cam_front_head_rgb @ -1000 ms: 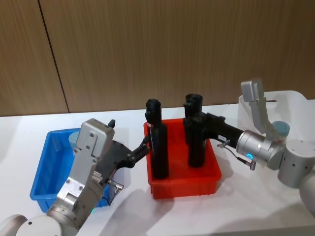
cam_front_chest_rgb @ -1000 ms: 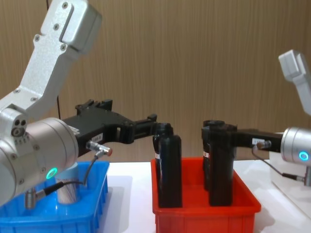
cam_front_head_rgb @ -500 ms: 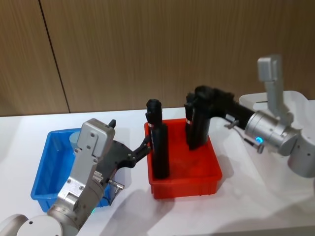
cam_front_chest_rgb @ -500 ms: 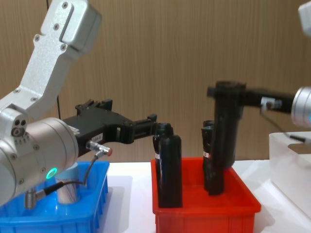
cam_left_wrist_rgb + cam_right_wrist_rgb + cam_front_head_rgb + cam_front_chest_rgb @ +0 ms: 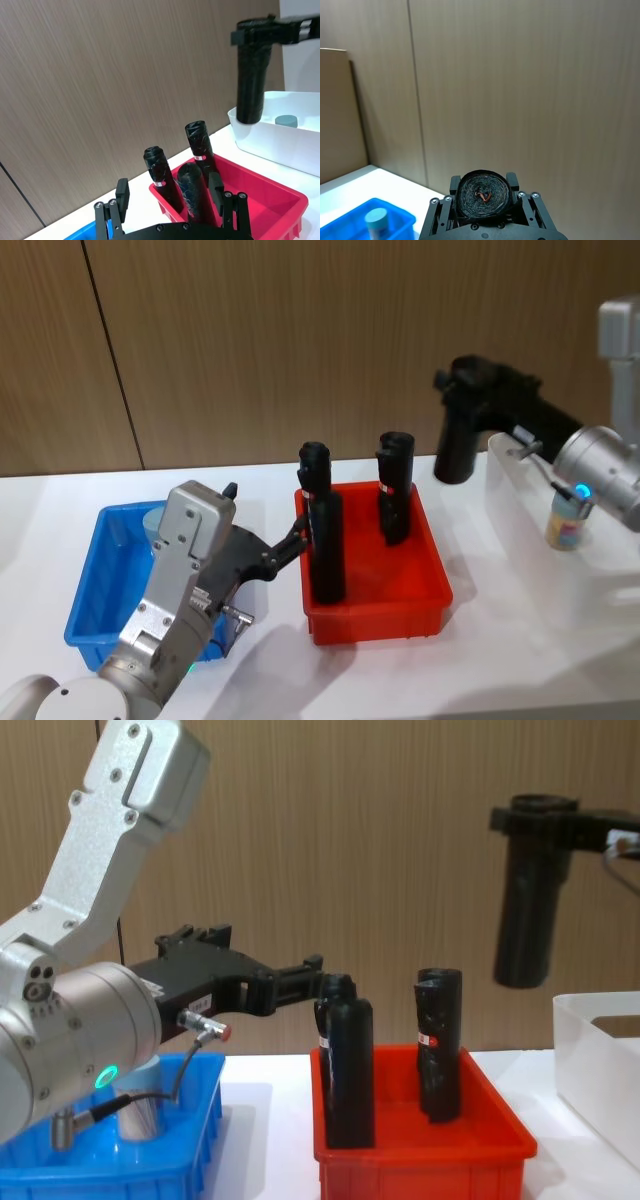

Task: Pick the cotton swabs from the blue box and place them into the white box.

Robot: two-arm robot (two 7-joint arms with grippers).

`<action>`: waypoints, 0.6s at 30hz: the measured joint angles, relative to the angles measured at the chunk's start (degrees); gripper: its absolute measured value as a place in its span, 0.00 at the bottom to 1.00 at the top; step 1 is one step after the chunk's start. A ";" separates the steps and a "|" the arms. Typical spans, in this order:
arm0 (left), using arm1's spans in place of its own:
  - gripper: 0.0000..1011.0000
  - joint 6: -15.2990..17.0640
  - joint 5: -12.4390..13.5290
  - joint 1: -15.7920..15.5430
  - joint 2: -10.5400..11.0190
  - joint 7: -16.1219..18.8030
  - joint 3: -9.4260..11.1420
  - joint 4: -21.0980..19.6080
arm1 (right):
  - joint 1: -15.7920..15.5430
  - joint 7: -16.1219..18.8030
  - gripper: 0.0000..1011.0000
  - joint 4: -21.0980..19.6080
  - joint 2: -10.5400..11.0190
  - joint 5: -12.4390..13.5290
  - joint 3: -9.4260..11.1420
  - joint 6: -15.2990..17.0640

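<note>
Right hand: raised high, closed around a tall roll of black bags near its top; the right wrist view shows the roll's wound end clamped between the two fingers.
Held roll: upright in the air, clear of the red bin, hanging above the near-left rim of the white box and between the bin and the box.
Left hand: held level over the bench, between the blue box and the red bin, fingers parted either side of the nearest black roll in the bin; whether they touch it I cannot tell.
Red bin: on the bench's middle, three black bag rolls standing inside, two at the left, the third further back and right.
Blue box: at the left of the bench, just beside the red bin, with one cotton swabs jar upright in it, partly hidden by the left arm.
White box: at the right of the bench, with another swab jar standing inside, pale blue lid up.
Bench: white.
</note>
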 joint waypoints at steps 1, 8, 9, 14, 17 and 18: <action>0.99 0.00 0.00 0.00 0.00 0.00 0.00 0.00 | -0.64 -1.11 0.53 -1.52 0.55 -0.23 0.39 0.49; 0.99 0.00 0.00 0.00 0.00 0.00 0.00 0.00 | -2.73 -4.80 0.53 -5.93 2.47 -1.13 1.85 2.08; 0.99 0.00 0.00 0.00 0.00 0.00 0.00 0.00 | -3.04 -5.44 0.53 -6.56 2.78 -1.26 2.09 2.34; 0.99 0.00 0.00 0.00 0.00 0.00 0.00 0.00 | -4.79 -8.73 0.53 -9.24 4.46 -2.16 3.43 3.93; 0.99 0.00 0.00 0.00 0.00 0.00 0.00 0.00 | -5.93 -10.83 0.53 -10.41 5.52 -2.72 4.37 5.13; 0.99 0.00 0.00 0.00 0.00 0.00 0.00 0.00 | -6.23 -11.16 0.53 -10.64 5.80 -2.82 4.60 5.35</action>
